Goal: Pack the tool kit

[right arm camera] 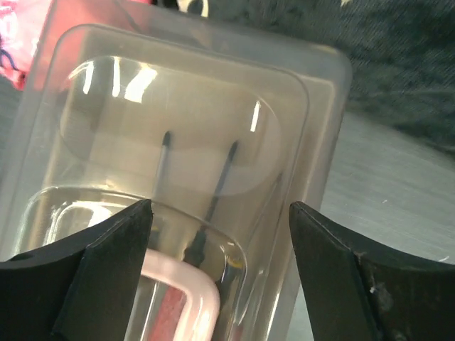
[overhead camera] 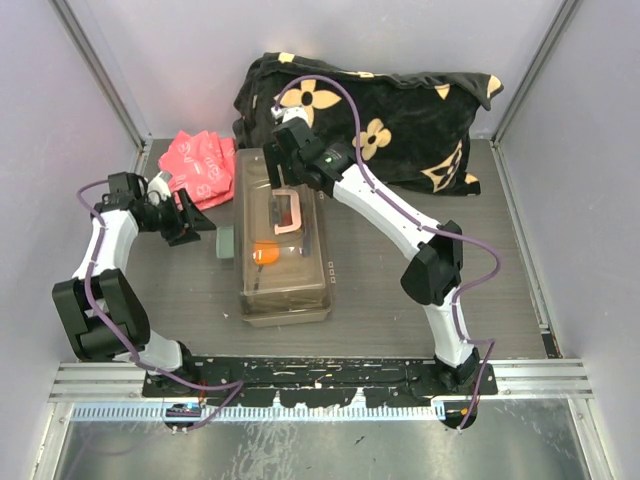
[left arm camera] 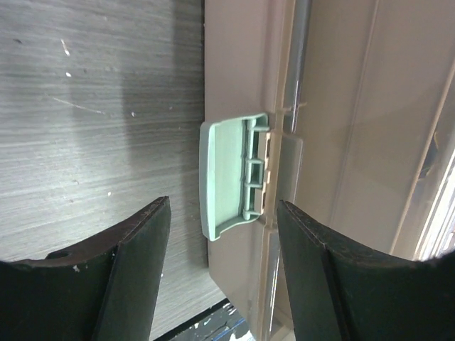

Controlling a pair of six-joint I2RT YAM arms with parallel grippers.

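Observation:
The tool kit [overhead camera: 283, 245] is a long translucent grey-brown box lying lid-down-shut in the middle of the table, with its cream handle [overhead camera: 289, 212] on top. An orange tape measure [overhead camera: 265, 253] shows through the lid. My left gripper [overhead camera: 205, 228] is open at the box's left side. In the left wrist view its fingers straddle a pale green latch [left arm camera: 231, 177] that sticks out from the beige box wall [left arm camera: 341, 142], not touching it. My right gripper [overhead camera: 280, 155] hovers open over the box's far end. Beneath it [right arm camera: 221, 204] lie the clear lid, the handle [right arm camera: 192, 284] and two thin screwdriver shafts [right arm camera: 163, 160].
A black flower-patterned blanket [overhead camera: 380, 110] lies bunched at the back, just behind the box. A red packet [overhead camera: 200, 165] lies at the back left, near my left arm. Grey walls close in both sides, and a metal rail [overhead camera: 320, 372] runs along the near edge.

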